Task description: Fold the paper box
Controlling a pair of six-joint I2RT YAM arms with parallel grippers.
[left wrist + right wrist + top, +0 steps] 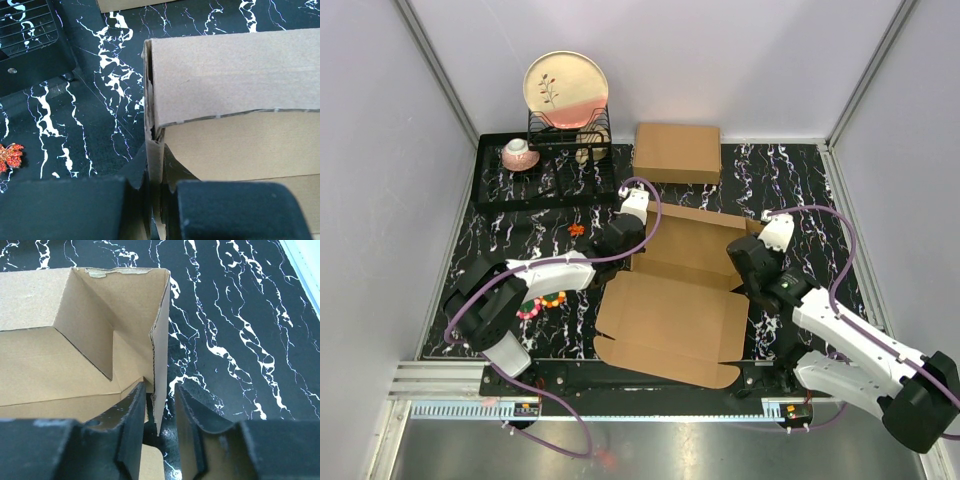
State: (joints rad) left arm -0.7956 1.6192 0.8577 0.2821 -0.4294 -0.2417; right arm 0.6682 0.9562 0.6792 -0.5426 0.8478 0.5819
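The paper box point(670, 320) is a brown cardboard mailer lying mid-table. Its far part stands up as a shallow tray and its big lid panel lies flat toward the near edge. My left gripper point(630, 238) is at the tray's left wall. In the left wrist view the gripper point(155, 175) is shut on that upright wall point(154, 150), with the folded back wall point(235, 65) beyond. My right gripper point(748, 270) is at the tray's right wall. In the right wrist view it point(160, 395) is open and straddles the wall's edge point(160, 360). The wall lies near the inner finger point(132, 415).
A made-up brown box point(677, 152) sits at the back. A black tray point(510, 190) at the back left holds a dish rack point(570, 135) with a plate point(566, 88) and a cup point(519, 153). An orange leaf point(576, 229) and a bead ring point(542, 303) lie left of the box.
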